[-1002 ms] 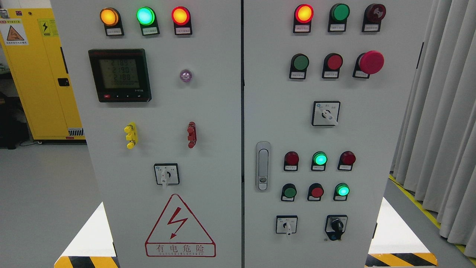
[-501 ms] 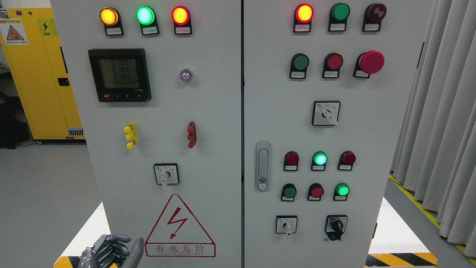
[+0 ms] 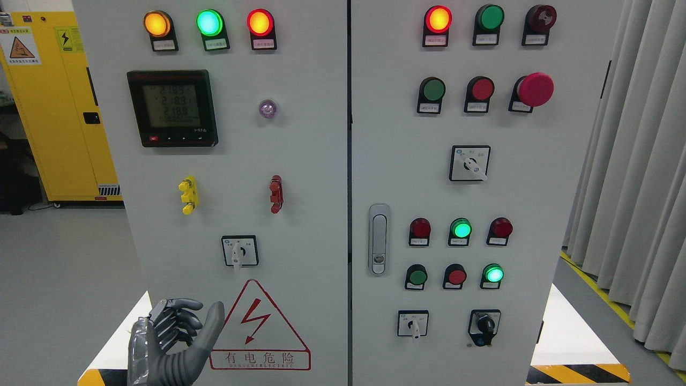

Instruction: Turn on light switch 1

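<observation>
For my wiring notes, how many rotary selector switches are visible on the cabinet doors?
4. One on the left door above the warning triangle; three on the right door: mid-height, bottom left, and a black-knobbed one bottom right. None seems hidden.

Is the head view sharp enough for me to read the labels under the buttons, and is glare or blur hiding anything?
Head view: even lighting, no strong shadows; lit lamps such as the green lamp bloom slightly; small labels under the buttons are too small to read; the left hand at the lower left looks sharp, not blurred.
</observation>
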Motion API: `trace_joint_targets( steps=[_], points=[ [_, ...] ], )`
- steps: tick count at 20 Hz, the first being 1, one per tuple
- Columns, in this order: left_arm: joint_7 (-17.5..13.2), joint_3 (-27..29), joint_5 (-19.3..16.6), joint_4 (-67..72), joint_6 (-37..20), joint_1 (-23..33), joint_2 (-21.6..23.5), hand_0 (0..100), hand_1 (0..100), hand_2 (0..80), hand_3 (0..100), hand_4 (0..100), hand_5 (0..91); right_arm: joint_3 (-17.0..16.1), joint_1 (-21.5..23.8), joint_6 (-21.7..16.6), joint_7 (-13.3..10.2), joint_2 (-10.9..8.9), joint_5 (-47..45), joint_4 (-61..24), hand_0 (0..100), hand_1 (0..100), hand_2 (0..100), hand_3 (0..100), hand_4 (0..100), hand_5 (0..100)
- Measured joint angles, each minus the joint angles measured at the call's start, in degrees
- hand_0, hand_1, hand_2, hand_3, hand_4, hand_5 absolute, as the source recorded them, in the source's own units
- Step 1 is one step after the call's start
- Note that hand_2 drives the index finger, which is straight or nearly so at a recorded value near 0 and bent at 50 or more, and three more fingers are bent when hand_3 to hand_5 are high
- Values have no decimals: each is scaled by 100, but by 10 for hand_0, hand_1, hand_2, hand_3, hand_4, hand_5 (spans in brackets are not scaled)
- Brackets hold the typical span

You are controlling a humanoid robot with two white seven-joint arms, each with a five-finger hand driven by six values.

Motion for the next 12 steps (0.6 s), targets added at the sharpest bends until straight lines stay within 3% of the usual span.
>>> trace_joint_targets(
  steps=[12],
  points=[
    [195, -156, -169, -42, 805, -490, -137, 74, 672, 605, 853, 855, 824, 0, 0, 0, 1, 0, 0, 0, 0, 500, 40, 0, 0, 0]
  ],
)
